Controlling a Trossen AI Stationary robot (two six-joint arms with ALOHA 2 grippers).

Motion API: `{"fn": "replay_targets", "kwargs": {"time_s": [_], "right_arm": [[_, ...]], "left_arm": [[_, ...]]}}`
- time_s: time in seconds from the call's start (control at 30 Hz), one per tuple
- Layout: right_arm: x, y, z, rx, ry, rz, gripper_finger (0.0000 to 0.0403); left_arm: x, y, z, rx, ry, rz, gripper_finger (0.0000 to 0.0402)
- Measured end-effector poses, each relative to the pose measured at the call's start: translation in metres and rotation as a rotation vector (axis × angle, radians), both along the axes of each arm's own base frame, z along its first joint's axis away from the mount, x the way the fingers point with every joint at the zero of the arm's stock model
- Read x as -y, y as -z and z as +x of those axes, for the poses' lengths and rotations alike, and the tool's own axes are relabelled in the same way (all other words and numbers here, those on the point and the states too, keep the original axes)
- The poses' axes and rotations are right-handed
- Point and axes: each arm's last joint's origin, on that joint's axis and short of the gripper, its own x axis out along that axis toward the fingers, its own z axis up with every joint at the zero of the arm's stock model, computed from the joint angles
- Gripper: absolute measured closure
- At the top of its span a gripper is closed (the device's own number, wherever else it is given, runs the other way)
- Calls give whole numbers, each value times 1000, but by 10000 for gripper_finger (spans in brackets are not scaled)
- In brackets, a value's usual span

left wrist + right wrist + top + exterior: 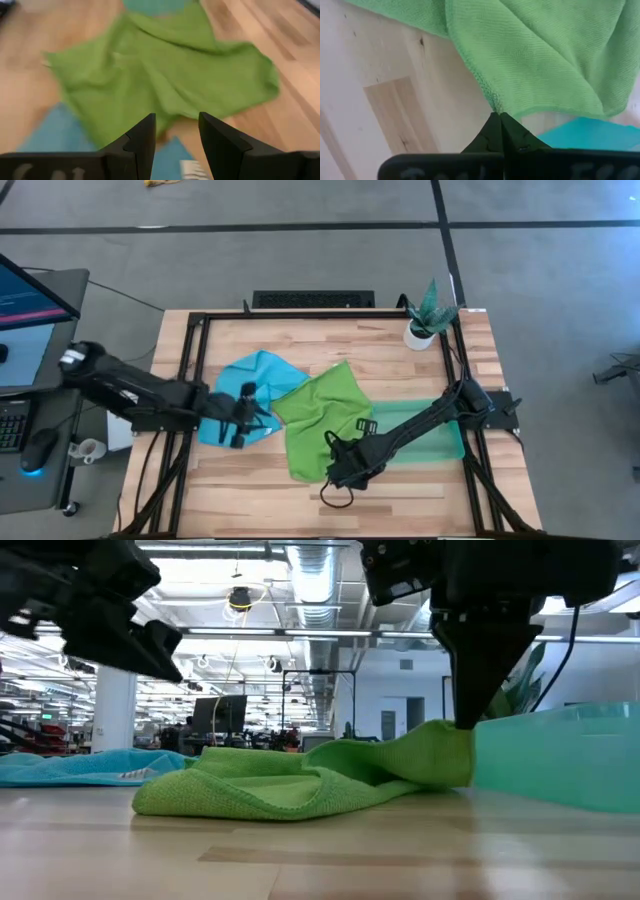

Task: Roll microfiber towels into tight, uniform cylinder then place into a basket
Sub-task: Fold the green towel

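Note:
The lime green towel (pixel 322 418) lies crumpled in the middle of the table; it also shows in the low view (pixel 300 785). It partly overlaps the turquoise towel (pixel 250 385), which lies flat to its left. My right gripper (pixel 337 458) is shut on the green towel's near part. My left gripper (pixel 240 418) hovers open and empty above the turquoise towel (pixel 60 135), its fingers pointing toward the green towel (pixel 165 75). The translucent green basket (pixel 440 442) stands at the right, under my right arm. My right gripper pinches a hemmed corner of the green towel (pixel 492 102) between its two shut fingertips (pixel 512 135). In the low view the fingers come down from above, and the held part (pixel 450 752) is raised a little. The rest of the towel lies slack on the table.
A small white pot with a plant (pixel 422 330) stands at the far right corner. The basket's wall (pixel 570 755) is right beside my right gripper. Bare wood (pixel 250 480) lies along the near edge. A monitor (pixel 30 290) stands off the table's left side.

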Motion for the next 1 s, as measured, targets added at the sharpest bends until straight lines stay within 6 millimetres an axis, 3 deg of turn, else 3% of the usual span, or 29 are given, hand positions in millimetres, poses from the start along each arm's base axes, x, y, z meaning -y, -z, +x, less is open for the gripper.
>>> {"fn": "replay_targets", "kwargs": {"time_s": [0.23, 0.63, 0.83, 1.0], "right_arm": [[1, 0, 0, 4, -1, -11, 401], [1, -1, 0, 5, -1, -11, 401], [1, -1, -1, 1, -1, -13, 400], [1, -1, -1, 0, -2, -13, 400]], "left_arm": [[42, 3, 34, -104, 122, 29, 260], [107, 26, 85, -199, 298, 132, 260], [118, 35, 107, -231, 378, 132, 260], [110, 38, 114, -257, 360, 95, 260]]}}
